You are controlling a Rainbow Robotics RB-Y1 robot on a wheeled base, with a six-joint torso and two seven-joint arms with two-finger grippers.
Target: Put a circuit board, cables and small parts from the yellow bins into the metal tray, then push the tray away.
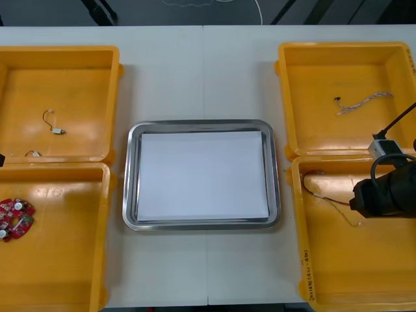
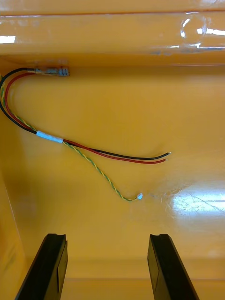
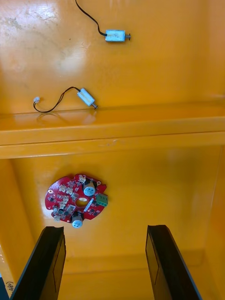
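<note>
My right gripper (image 2: 107, 268) hangs open inside the near right yellow bin (image 1: 364, 273), with nothing between its fingers. A red, black and yellow-green cable (image 2: 89, 151) lies on the bin floor just beyond the fingertips. From the front, the right arm (image 1: 387, 189) covers part of that cable (image 1: 323, 195). My left gripper (image 3: 105, 265) is open over the near left bin (image 1: 65, 260). The round red circuit board (image 3: 77, 198) lies just ahead of its left finger and is also seen from the front (image 1: 14, 218). The metal tray (image 1: 130, 175), white inside, holds nothing.
Two small metal parts with black leads (image 3: 116, 36) (image 3: 86, 97) lie in the far left bin (image 1: 78, 71), past the dividing wall. A twisted light cable (image 1: 364, 102) rests in the far right bin (image 1: 325, 71). Bare table surrounds the tray.
</note>
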